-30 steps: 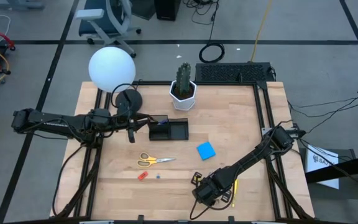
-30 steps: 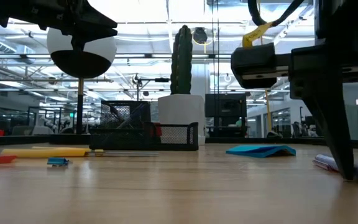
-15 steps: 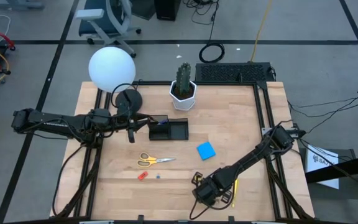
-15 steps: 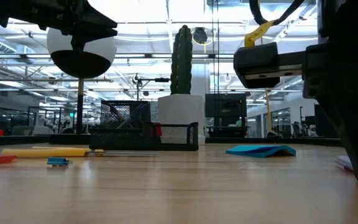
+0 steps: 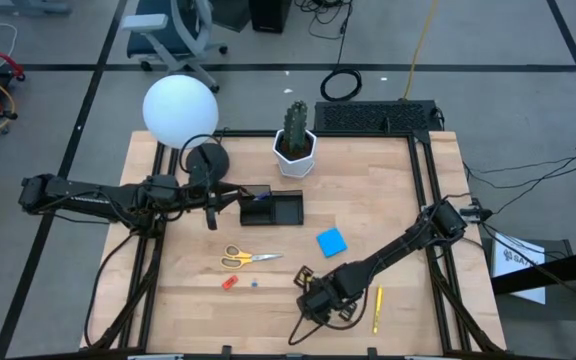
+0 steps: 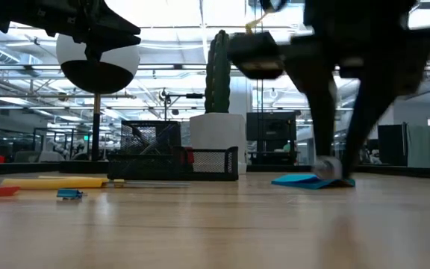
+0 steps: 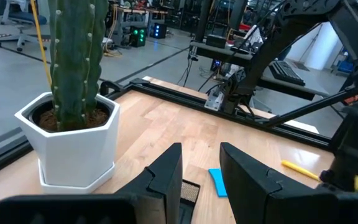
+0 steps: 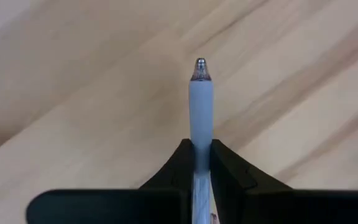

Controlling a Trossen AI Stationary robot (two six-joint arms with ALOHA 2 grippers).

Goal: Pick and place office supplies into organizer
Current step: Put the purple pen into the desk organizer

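While one yellow pen [image 5: 377,309] lies loose, right claw [image 8: 201,163] pinches another (seemingly white).

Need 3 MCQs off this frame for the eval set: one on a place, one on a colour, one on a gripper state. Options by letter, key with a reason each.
1. Where do the yellow-handled scissors lie?
A. inside the organizer
B. on the bare table, nearer the front edge than the organizer
C. on the keyboard

2. What colour is the square sticky-note pad?
A. blue
B. green
C. pink

3. What is the right gripper doing?
A. standing open over the pad
B. shut on a pen
C. holding the scissors

Key:
1 B, the high view shows them flat on the wood of the table, apart from the organizer.
2 A, it shows blue in the high view.
3 B, in the right wrist view the fingers clamp a pale pen whose tip sticks out ahead.
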